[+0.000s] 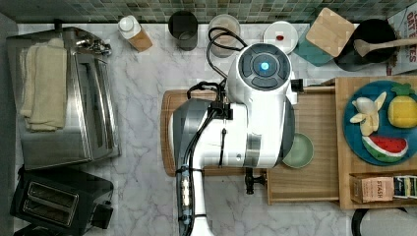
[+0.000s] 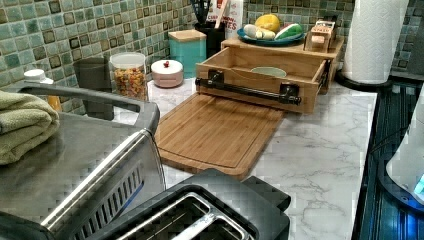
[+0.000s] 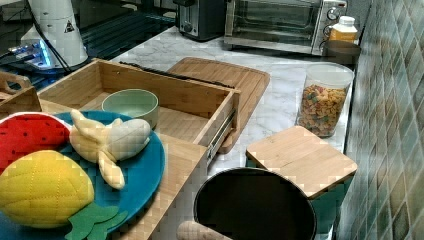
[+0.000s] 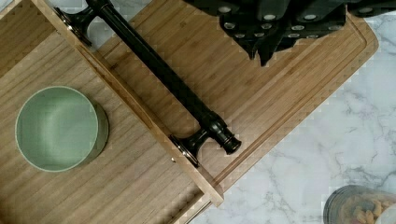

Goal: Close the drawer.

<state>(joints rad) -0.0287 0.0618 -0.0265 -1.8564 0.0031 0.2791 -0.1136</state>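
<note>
The light-wood drawer (image 1: 314, 113) (image 2: 235, 75) (image 3: 170, 95) (image 4: 116, 177) stands pulled out from under the butcher-block top. A green bowl (image 1: 298, 150) (image 3: 131, 105) (image 4: 56, 128) sits inside it. Its long black bar handle (image 2: 247, 89) (image 4: 159, 70) runs along the front panel, over the edge of the bamboo cutting board (image 2: 215, 130) (image 4: 280, 93). In the wrist view my gripper (image 4: 266, 53) hovers above the cutting board, on the outer side of the handle and clear of it, fingers together and holding nothing. In the top view the white arm (image 1: 255, 113) covers most of the handle.
A toaster oven (image 1: 64, 98) with a folded towel and a black toaster (image 1: 59, 199) stand at the top view's left. A cereal jar (image 2: 129, 75) (image 3: 322, 105), canisters and a teal box line the tiled wall. A blue plate of toy fruit (image 1: 378, 123) rests on the butcher-block top.
</note>
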